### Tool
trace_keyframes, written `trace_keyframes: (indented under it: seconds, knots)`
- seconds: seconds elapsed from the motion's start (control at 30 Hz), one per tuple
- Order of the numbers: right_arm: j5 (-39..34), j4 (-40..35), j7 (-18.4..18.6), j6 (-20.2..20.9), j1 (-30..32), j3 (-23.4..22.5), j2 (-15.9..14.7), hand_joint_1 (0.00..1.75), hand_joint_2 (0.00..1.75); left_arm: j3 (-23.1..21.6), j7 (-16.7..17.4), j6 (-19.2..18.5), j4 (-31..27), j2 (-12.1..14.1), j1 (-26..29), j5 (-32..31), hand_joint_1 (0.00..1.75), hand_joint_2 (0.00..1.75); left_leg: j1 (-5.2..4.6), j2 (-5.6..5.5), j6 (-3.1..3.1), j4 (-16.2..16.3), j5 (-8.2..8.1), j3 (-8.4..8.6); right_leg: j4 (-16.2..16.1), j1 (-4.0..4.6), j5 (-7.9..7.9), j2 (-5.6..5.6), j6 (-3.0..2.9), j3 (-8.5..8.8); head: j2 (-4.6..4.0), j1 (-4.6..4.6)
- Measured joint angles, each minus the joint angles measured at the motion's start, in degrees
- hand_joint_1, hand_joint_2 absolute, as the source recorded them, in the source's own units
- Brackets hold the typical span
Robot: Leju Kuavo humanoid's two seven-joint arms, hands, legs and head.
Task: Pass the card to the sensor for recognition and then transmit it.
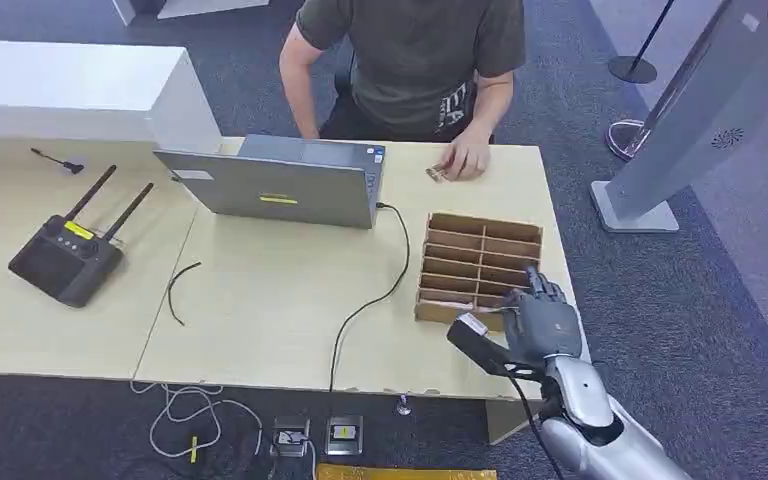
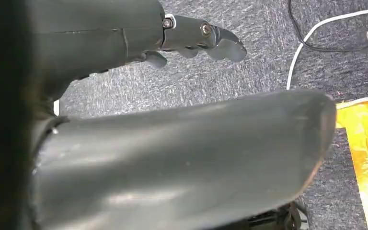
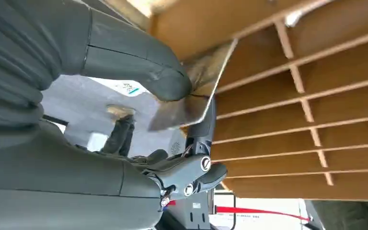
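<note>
My right hand (image 1: pixel 540 320) hovers at the near edge of the slotted wooden box (image 1: pixel 485 222) on the table's right side. In the right wrist view its thumb (image 3: pixel 134 62) pinches a thin, shiny card (image 3: pixel 191 98) against a finger, right in front of the box's dividers (image 3: pixel 292 96). From the head view the card (image 1: pixel 472 324) shows as a pale edge beside the hand. My left hand (image 2: pixel 196 40) hangs over the carpet with its fingers apart, holding nothing.
A person sits behind the table, one hand (image 1: pixel 468 160) resting by a small object (image 1: pixel 437 174). A grey laptop (image 1: pixel 280 185) with a black cable, a black antenna controller (image 1: pixel 65 258) and a grey kiosk stand (image 1: pixel 700 110) are nearby.
</note>
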Motion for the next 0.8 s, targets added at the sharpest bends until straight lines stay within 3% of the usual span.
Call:
trace_keyframes:
  seconds: [0.53, 0.63, 0.8]
  knots:
    - [-0.33, 1.22, -0.26, -1.81, 0.03, 0.00, 0.87, 1.75, 1.75, 0.00, 0.33, 0.11, 0.00, 0.00, 0.01, -0.28, 0.00, 0.00, 0.00, 0.00, 0.00, 0.00, 0.00, 0.00, 0.00, 0.00, 0.00, 0.00, 0.00, 0.00, 0.00, 0.00]
    - [3.03, 1.22, 0.73, -2.12, -0.01, 0.00, 0.94, 1.75, 1.75, 0.00, 0.33, 0.11, 0.00, 0.00, 0.01, -0.50, 0.00, 0.00, 0.00, 0.00, 0.00, 0.00, 0.00, 0.00, 0.00, 0.00, 0.00, 0.00, 0.00, 0.00, 0.00, 0.00]
    - [18.52, -1.28, 5.88, -2.86, -0.81, -0.85, 0.81, 1.75, 1.75, 0.00, 0.33, 0.52, 0.00, -0.02, 0.00, -1.64, 0.00, 0.00, 0.00, 0.00, 0.00, 0.01, 0.00, 0.00, 0.00, -0.01, 0.01, 0.05, 0.00, -0.01, 0.00, 0.00]
